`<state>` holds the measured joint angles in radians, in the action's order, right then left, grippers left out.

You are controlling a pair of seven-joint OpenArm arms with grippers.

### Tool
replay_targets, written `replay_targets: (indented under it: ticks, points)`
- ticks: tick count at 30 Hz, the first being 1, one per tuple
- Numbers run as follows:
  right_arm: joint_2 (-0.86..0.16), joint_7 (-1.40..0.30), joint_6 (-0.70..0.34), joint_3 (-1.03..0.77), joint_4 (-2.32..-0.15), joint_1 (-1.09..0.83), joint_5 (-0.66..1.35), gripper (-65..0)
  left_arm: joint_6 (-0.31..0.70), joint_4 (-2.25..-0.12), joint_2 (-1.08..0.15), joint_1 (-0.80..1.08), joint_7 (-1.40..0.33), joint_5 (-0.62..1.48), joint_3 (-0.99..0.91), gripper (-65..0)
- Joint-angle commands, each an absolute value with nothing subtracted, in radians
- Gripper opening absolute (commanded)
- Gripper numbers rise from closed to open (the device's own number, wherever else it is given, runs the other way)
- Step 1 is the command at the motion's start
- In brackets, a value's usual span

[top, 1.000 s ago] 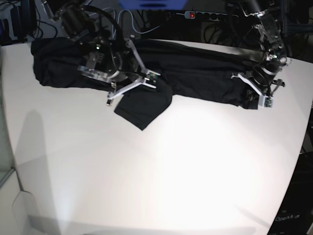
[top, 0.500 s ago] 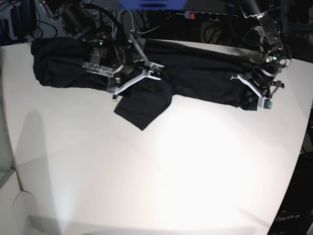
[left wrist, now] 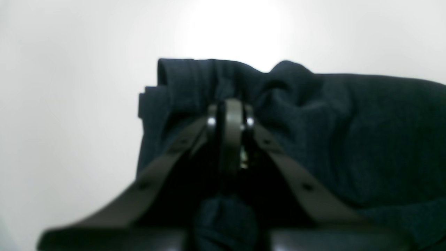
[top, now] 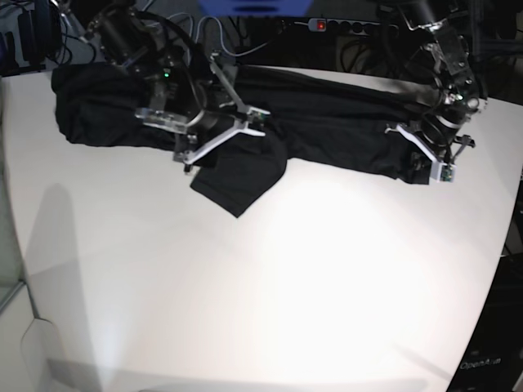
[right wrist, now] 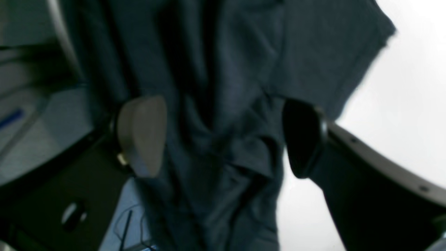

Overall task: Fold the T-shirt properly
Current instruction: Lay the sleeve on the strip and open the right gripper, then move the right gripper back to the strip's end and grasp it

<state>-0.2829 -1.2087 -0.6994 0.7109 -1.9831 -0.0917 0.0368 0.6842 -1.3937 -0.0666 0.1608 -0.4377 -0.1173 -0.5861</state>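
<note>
The black T-shirt (top: pixel 335 122) lies bunched in a long band across the far side of the white table (top: pixel 286 286), with a sleeve flap (top: pixel 239 181) hanging toward the front. My right gripper (top: pixel 222 140) hovers over the band's left half, open, its pads (right wrist: pixel 143 136) wide apart with loose T-shirt (right wrist: pixel 226 69) fabric below them. My left gripper (top: pixel 441 163) is at the band's right end. In the left wrist view the left gripper (left wrist: pixel 230 115) is shut, with T-shirt (left wrist: pixel 348 139) cloth gathered around the closed fingertips.
A power strip (top: pixel 351 24) and cables run behind the table's far edge. The table's right edge (top: pixel 507 245) curves close to the left arm. White tabletop stretches from the shirt to the front.
The right gripper has opened almost in place over the shirt, its fingers spread. The left gripper and the shirt's right end have stayed put.
</note>
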Motion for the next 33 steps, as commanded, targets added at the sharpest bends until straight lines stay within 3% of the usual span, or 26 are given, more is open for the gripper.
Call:
replay_targets:
  ticks: [1, 5, 14, 17, 23, 29, 33]
  points:
    - [-0.291, -1.204, -0.698, 0.690, -2.009, -0.081, 0.038, -14.1, 0.698, -1.359, -0.056, 0.183, -0.595, -0.209, -0.576, -62.4]
    - [-0.325, -1.193, -0.698, 0.638, -2.011, -0.076, 0.038, -14.9, 0.698, -1.359, -0.058, 0.183, -0.595, -0.209, -0.576, -62.4]
    - [-0.433, -1.145, -0.698, 0.630, -2.009, -0.077, 0.038, -29.7, 0.698, -1.357, -0.058, 0.183, -0.595, -0.209, -0.576, -62.4]
    - [-0.463, -1.138, -0.698, 0.611, -2.005, -0.079, 0.038, -38.4, 0.698, -1.357, -0.058, 0.182, -0.595, -0.209, -0.576, -62.4]
    - [-0.513, -1.041, -0.698, 0.461, -1.992, -0.145, 0.036, -65.0, 0.698, -1.357, -0.058, 0.182, -0.595, -0.209, -0.576, -62.4]
    - [-0.512, -0.932, -0.698, 0.199, -1.954, -0.277, 0.036, -65.0, 0.698, -1.357, -0.058, 0.189, -0.595, -0.209, -0.576, -62.4]
    - [-0.507, -0.848, -0.698, 0.122, -1.871, -0.315, 0.038, -65.0, 0.698, -1.357, -0.056, 0.189, -0.595, -0.209, -0.576, -62.4]
